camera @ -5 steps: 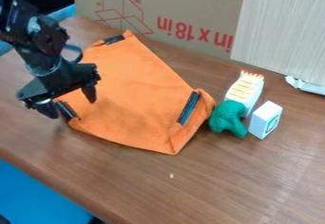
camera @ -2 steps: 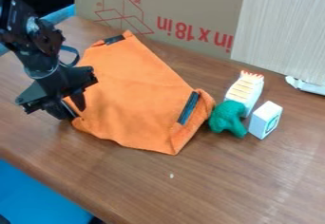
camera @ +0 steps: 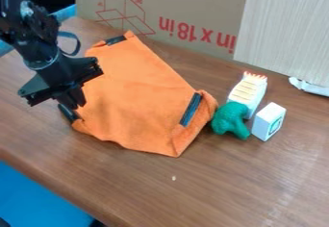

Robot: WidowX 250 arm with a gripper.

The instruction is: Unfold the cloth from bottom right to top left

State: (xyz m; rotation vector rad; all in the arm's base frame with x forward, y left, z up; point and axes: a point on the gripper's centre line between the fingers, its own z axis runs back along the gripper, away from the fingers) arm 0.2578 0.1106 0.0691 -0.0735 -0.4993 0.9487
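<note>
The orange cloth (camera: 135, 91) lay spread at a slant across the worktop (camera: 244, 187), its upper tip toward the far left corner and its lowest point aimed at the near edge. Its right side was turned over in a thick, rumpled fold, with one dark strip (camera: 191, 109) alongside; a second dark strip (camera: 116, 40) sat by the upper tip, and a third showed at the left corner, just below the gripper (camera: 76, 105). The gripper hung over that left corner, its jaws drawn close together; whether they pinched any fabric, I could not tell. To the right of the cloth, a green broccoli-shaped toy (camera: 230, 120) lay close by the fold, with a white carton-shaped toy (camera: 247, 94) behind it and a white block (camera: 270, 121) on its right, a green mark on one face. Along the worktop's far edge stood a cardboard box (camera: 193, 5) with red print and, farther right, a pale panel (camera: 283, 29)
</note>
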